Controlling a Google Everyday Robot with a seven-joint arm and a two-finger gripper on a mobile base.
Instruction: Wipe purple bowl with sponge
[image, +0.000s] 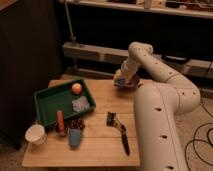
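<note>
The purple bowl (132, 83) sits at the back right edge of the wooden table (100, 145); only its right part shows. My gripper (121, 80) hangs from the white arm, down at the bowl's left rim. A small blue block at its tip, the sponge (118, 78), is held between the fingers and rests against the bowl. The inside of the bowl is mostly hidden by the gripper.
A green tray (47, 102) at the left holds an orange fruit (76, 88) and a pale crumpled item (80, 104). In front stand a white cup (36, 134), a blue cup (75, 137) and a red object (60, 120). A black-handled brush (122, 136) lies mid-table.
</note>
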